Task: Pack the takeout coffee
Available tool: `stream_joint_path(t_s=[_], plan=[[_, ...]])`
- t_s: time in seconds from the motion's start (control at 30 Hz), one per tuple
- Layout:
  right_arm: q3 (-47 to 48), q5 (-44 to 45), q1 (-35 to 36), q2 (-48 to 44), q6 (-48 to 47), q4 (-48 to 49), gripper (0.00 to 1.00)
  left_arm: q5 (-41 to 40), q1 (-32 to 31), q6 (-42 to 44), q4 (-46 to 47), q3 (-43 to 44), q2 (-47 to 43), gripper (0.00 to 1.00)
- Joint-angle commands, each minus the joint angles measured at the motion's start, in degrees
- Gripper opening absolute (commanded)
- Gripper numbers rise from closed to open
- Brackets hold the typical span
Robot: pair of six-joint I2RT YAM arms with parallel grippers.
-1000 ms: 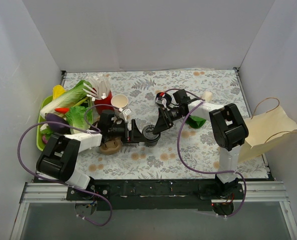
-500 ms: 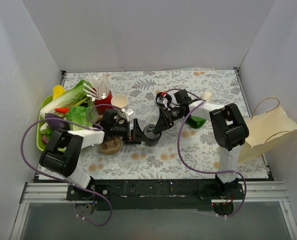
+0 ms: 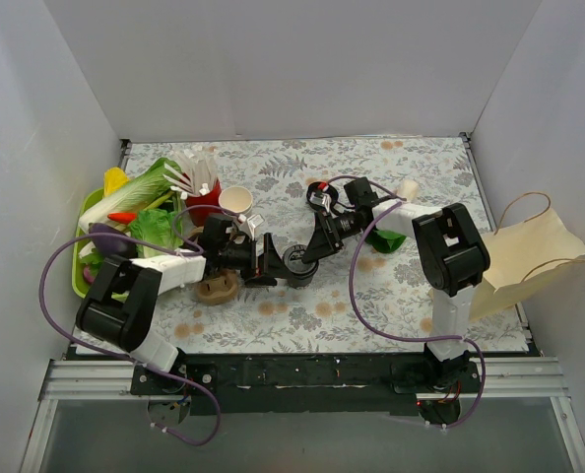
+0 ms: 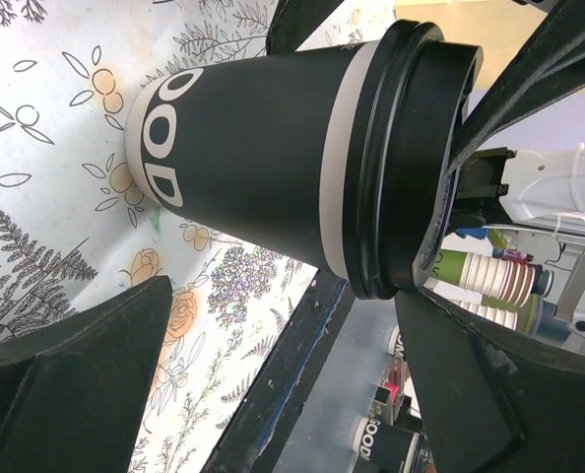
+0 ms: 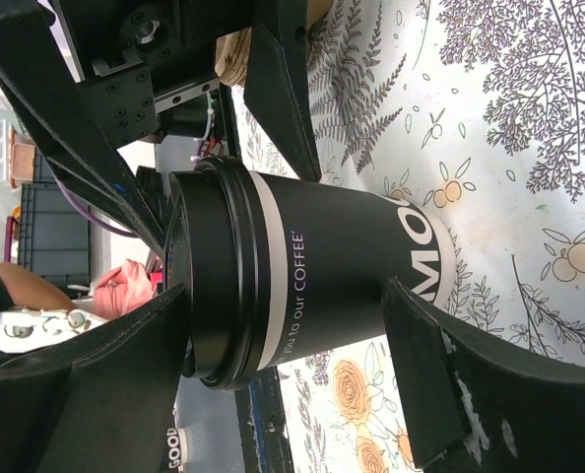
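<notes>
At the left edge of the flowered table (image 3: 411, 296), a green tray (image 3: 77, 278) holds vegetables. Just to its right, a red cup (image 3: 202, 205) full of white cutlery stands beside a lidless cream cup (image 3: 235, 200). The left gripper (image 3: 270, 264) reaches in from the left with its jaws spread wide, one finger (image 4: 76, 394) low by the tabletop. Just ahead of it, near the middle of the table, the takeout coffee (image 3: 296, 262) stands upright: a dark cup with a pale band and a black lid. The right gripper (image 3: 310, 254) faces the coffee from the other side, its jaws also wide apart; whether a finger brushes the cup cannot be told. Further right are a green object (image 3: 385, 239) and, at the table's edge, a brown paper bag (image 3: 529, 258).
</notes>
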Motion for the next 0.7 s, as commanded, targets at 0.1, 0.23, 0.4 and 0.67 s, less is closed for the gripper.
stream_joint_path(t_s=[0.1, 0.23, 0.4, 0.67], plan=[[-0.8, 1.0, 1.0, 0.8, -0.9, -2.2, 0.82, -19.5, 0.4, 6.7, -7.9, 0.3, 1.7, 0.92], [2.5, 2.6, 1.0, -1.8, -5.9, -5.7, 0.86, -10.2, 0.3, 10.4, -3.8, 3.3, -4.2, 0.97], [7.8, 5.9, 0.9, -4.5, -14.4, -11.9, 0.92, 0.2, 0.3, 14.0, -5.4, 9.1, -5.0, 0.98], [10.6, 14.1, 0.9, -9.5, -23.0, -16.7, 0.98, 1.7, 0.4, 21.7, -12.9, 17.4, -3.0, 0.98]])
